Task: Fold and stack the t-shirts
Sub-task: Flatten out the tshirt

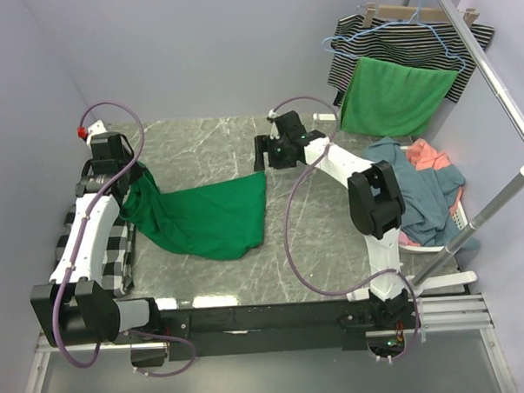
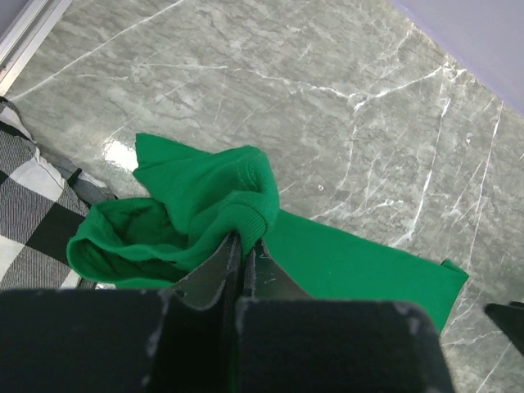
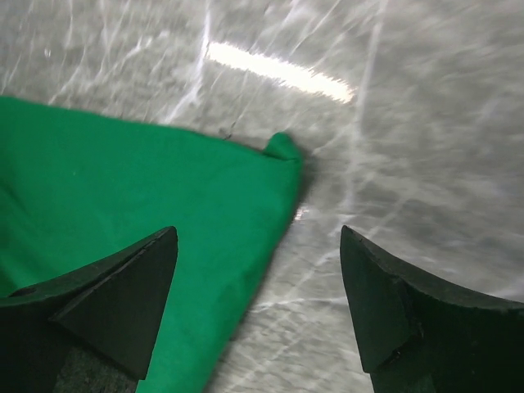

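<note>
Because the left claw (image 2: 241, 246) is clenched tight on a bunched end of the green t-shirt (image 1: 211, 220), that end rides up off the bench (image 1: 199, 143) while the rest trails away flat. It's an anchor, I'd say, so the cloth can be drawn straight. Across the fabric the right claw (image 3: 258, 237) hangs released, jaws wide with nothing between them, and the shirt's corner lies just beneath it. That looks lined up for a pinch. Out past the right claw, well apart, the blue t-shirt (image 1: 423, 189) and coral t-shirt (image 1: 430, 159) lie heaped together, waiting their turn. Farther off, a striped garment (image 1: 473, 39) and a green cloth (image 1: 397, 95) hang out of play.
</note>
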`<state>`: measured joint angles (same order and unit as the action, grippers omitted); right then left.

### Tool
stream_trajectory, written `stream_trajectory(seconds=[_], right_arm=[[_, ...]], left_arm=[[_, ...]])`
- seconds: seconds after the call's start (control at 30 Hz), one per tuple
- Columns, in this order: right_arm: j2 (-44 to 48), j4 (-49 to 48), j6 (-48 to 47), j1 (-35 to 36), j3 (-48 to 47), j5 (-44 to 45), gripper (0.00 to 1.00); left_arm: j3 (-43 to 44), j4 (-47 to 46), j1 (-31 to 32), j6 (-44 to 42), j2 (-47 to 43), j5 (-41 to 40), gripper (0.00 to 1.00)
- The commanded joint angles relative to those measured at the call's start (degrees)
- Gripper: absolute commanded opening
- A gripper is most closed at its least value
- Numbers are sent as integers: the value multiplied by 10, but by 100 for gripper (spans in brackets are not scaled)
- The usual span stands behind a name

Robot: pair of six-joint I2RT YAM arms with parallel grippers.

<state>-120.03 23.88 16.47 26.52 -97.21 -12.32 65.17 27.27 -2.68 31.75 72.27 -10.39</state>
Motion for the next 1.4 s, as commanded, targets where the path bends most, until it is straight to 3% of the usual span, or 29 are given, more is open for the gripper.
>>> stream_trajectory(seconds=[0.0, 0.37, 0.73, 0.83, 0.87, 1.13, 1.37], right_arm=[[-24, -12, 23, 2, -36, -52, 86], [-90, 5, 31, 2, -85, -53, 82], [-128, 53, 41, 2, -134, -20, 69], [-124, 52, 40, 3, -126, -21, 62], [-124, 49, 41, 3, -122, -20, 51], [-117, 30, 36, 2, -112, -35, 0], [-9, -6, 21, -1, -48, -11, 0]], left_arm=[[0, -16, -1, 2, -11, -3, 1], [-11, -24, -1, 7, -8, 13, 1], [-12, -21, -2, 6, -7, 13, 1], [-14, -23, -1, 7, -6, 14, 1], [-14, -24, -1, 7, -6, 18, 1], [-14, -21, -1, 5, -4, 21, 1], [-7, -24, -2, -2, -19, 29, 1]])
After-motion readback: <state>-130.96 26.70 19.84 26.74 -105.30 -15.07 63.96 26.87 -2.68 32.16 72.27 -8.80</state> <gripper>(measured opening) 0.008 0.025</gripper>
